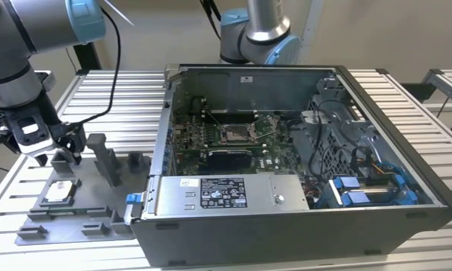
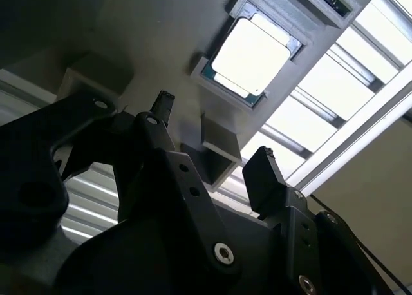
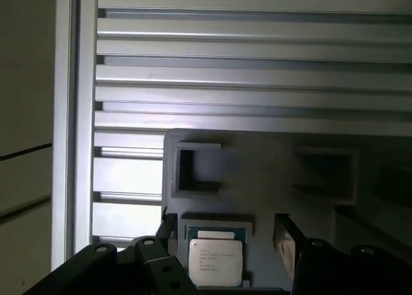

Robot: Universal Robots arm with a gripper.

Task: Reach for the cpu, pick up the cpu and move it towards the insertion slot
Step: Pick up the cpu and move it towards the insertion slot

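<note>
The claw (image 1: 58, 157) is spread open, and nothing is held in it. In the second wrist view its two dark fingertips (image 2: 262, 169) are seen wide apart, with only a grey block of the holder showing in the gap. The claw is hung over the grey holder (image 1: 75, 223), close to the tall posts, and no part of it is touching the chip.

The chip (image 1: 60, 191) is found lying flat in a square pocket of that holder, near the claw and a little lower. In the first wrist view the chip (image 3: 215, 259) is seen between the two fingertips but further down. Its shiny pale top is turned up, and a thin rim of the pocket is wrapped around it.

The chip is judged to be light, thin and stiff. Its smooth metal top may be slippery, and its underside is likely easy to hurt. It is best taken by two opposite edges, gently and kept level.

The holder is set on the ribbed metal counter (image 1: 120, 96). Beside it, toward the exterior view's right, an open computer box (image 1: 286, 226) is placed. Inside, on the green board (image 1: 187, 148), the slot (image 1: 237, 132) is seen, well apart from the chip.
</note>
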